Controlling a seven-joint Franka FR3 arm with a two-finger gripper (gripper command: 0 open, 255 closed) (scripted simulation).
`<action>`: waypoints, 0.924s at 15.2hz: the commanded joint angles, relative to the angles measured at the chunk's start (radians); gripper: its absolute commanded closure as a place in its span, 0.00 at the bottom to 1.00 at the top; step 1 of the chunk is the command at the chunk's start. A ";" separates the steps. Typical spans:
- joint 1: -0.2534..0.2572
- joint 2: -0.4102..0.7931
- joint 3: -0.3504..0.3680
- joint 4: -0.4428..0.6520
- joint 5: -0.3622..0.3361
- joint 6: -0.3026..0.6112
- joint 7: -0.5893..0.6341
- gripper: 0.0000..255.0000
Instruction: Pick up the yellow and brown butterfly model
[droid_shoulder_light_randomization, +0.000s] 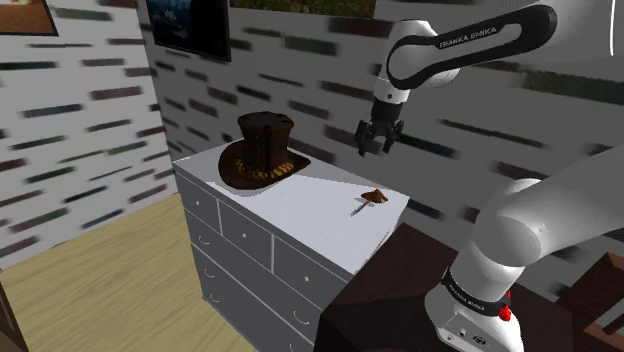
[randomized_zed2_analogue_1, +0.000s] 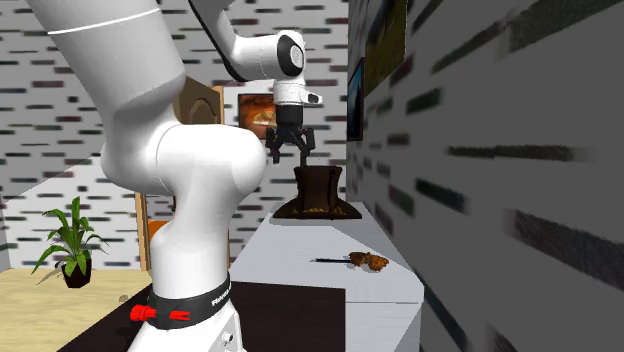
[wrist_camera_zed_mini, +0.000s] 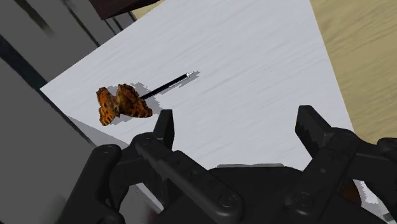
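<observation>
Orange-brown butterfly model (droid_shoulder_light_randomization: 375, 196) (randomized_zed2_analogue_1: 368, 261) (wrist_camera_zed_mini: 122, 104) on a thin black stick lies near a corner of the white dresser (droid_shoulder_light_randomization: 300, 200) (randomized_zed2_analogue_1: 300, 245) top. In the shoulder view it sits at about 4 o'clock from the brown top hat (droid_shoulder_light_randomization: 262, 150) (randomized_zed2_analogue_1: 318, 192), well apart from it. The black end effector (droid_shoulder_light_randomization: 379, 140) (randomized_zed2_analogue_1: 290, 152) (wrist_camera_zed_mini: 236, 118) hangs in the air at 12 o'clock above the butterfly, fingers spread wide, gripping nothing. The dresser's drawers (droid_shoulder_light_randomization: 245, 232) are all closed.
</observation>
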 joint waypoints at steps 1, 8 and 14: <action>-0.020 0.044 -0.016 -0.018 -0.015 0.061 0.004 0.00; -0.082 0.247 -0.070 -0.049 -0.054 0.287 0.026 0.00; -0.126 0.454 -0.121 -0.030 -0.066 0.469 0.038 0.00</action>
